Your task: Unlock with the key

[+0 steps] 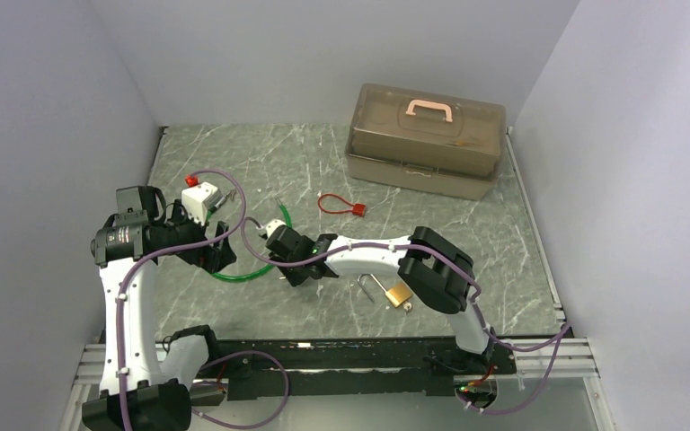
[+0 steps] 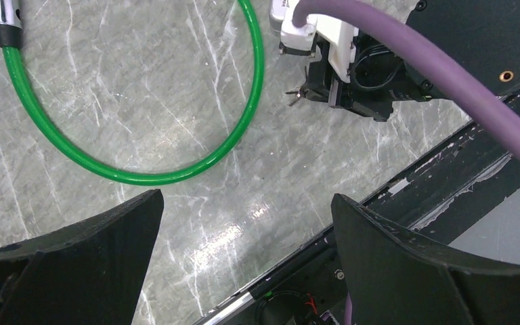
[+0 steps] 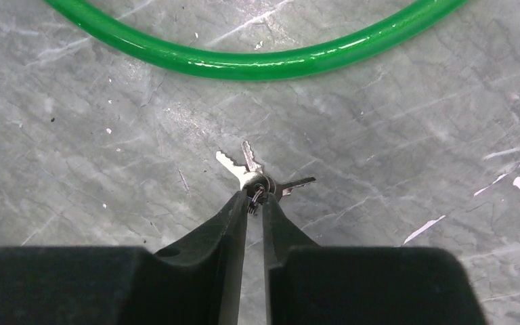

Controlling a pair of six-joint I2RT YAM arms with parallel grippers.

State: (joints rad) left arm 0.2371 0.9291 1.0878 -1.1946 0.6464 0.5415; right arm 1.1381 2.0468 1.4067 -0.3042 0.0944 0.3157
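- The right jaws are pressed nearly together, pinching the ring of the keys (image 3: 257,177) on the desk (image 3: 413,122), left of its middle.
- The left jaws are spread and hold nothing.
- The step looks like picking up the key. Next it must be lifted and aimed at the closed red cable lock.
- The right wrist view shows the pinch, and only the top view shows the red cable lock.

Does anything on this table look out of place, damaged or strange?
Nothing is spilled or broken. One oddity: the right gripper pinches the keys at their ring, so three keys fan out instead of one being held. The padlock lies flat beside the right arm.
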